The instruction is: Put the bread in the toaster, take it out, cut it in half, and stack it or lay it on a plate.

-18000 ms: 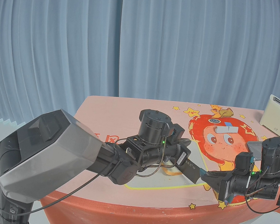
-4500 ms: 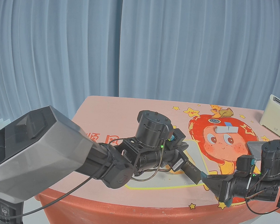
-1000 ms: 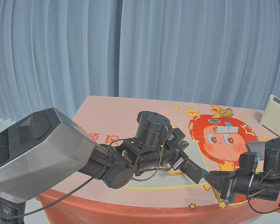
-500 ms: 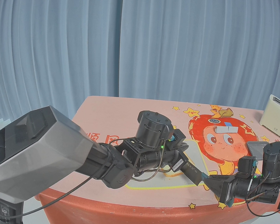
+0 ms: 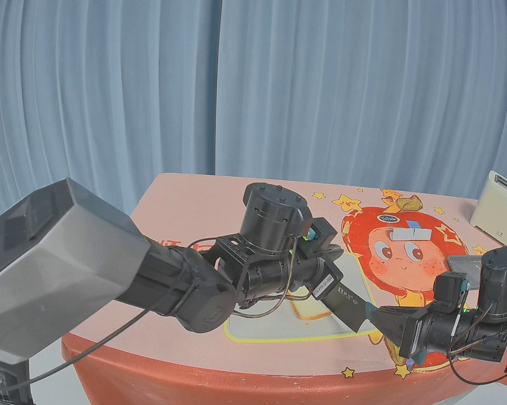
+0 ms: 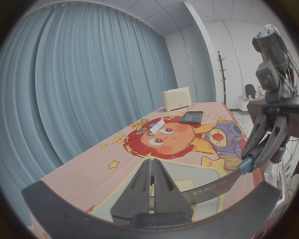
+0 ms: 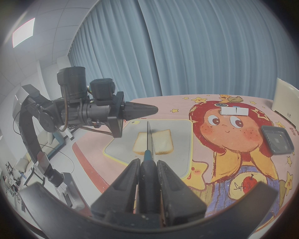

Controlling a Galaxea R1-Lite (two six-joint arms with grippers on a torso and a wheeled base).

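R gripper (image 7: 148, 163) clamped on knife (image 7: 149, 137) handle; blade edge-down across middle of bread (image 7: 162, 142). Bread lies flat on board (image 7: 182, 130). L gripper (image 6: 151, 165) pinched together, holding nothing, near bread.

The knife (image 7: 149, 137) has a dark grey blade and a teal handle. Under the blade, the bread (image 7: 162, 141) is pale cream with a tan crust, on a whitish board (image 7: 179, 130) edged in yellow. Around it, the tablecloth (image 5: 206, 208) is salmon pink, printed with yellow stars and a red-haired cartoon face. Well off on the handle's side, the tray (image 7: 277, 140) is dark grey and the toaster (image 5: 502, 211) cream. Beyond the knife's tip, the curtain (image 5: 275, 80) is pleated grey-blue.
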